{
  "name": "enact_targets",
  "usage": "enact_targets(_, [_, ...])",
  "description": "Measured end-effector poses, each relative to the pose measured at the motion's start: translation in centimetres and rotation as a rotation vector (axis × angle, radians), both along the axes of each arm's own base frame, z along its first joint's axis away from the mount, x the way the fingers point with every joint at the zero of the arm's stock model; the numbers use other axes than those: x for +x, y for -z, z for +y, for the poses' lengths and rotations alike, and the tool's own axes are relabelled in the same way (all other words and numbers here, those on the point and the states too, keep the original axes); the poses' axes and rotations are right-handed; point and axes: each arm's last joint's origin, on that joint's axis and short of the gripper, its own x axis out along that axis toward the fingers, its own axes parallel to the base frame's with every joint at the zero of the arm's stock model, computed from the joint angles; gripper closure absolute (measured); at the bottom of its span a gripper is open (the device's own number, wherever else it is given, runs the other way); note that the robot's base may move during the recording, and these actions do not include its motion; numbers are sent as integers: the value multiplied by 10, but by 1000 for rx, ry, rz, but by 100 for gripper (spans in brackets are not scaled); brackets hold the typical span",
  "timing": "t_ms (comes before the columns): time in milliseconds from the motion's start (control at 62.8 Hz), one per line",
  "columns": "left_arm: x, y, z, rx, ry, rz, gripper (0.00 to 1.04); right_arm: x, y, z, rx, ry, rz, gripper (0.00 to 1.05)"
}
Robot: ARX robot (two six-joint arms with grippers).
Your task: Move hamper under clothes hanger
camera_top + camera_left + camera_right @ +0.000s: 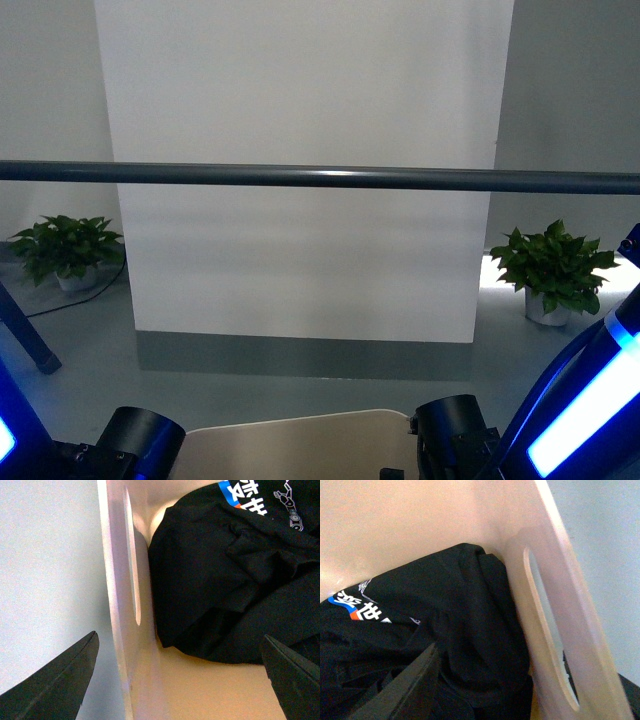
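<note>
The beige hamper (300, 440) shows only its far rim at the bottom middle of the front view, between my two arms. A long round bar of the dark-grey clothes hanger (320, 178) crosses the view above and beyond it. My left gripper (175, 680) is open and straddles the hamper's wall (117, 630) below a handle slot, with one finger outside and one inside. My right gripper (520, 700) is open at the other slotted wall (570, 610), with one finger (405, 690) inside. Black clothes (225, 570) with a printed logo fill the hamper and also show in the right wrist view (445, 630).
A slanted leg of the rack (25, 335) stands at the left. Potted plants sit on the grey floor at the left (65, 250) and right (550, 270). A white panel (300, 200) stands behind the bar. My right arm's blue-lit link (590, 410) is at the lower right.
</note>
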Motion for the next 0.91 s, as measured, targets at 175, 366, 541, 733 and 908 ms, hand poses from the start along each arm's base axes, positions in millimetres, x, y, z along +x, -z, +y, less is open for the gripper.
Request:
enact_targets(175, [4, -9, -1, -10, 1, -47, 7, 0, 0, 1, 1, 0, -7, 6])
enact_targets(366, [13, -37, -3, -19, 1, -133, 7, 1, -6, -3, -9, 12, -19, 8])
enact_targets(541, [19, -62, -7, -21, 15, -200, 7, 6, -24, -7, -18, 21, -62, 8])
enact_targets(733, [21, -86, -11, -12, 44, -259, 7, 11, -51, -11, -38, 25, -118, 8])
enact_targets(908, [23, -107, -12, 6, 61, -310, 7, 14, -78, -14, -71, 24, -177, 8])
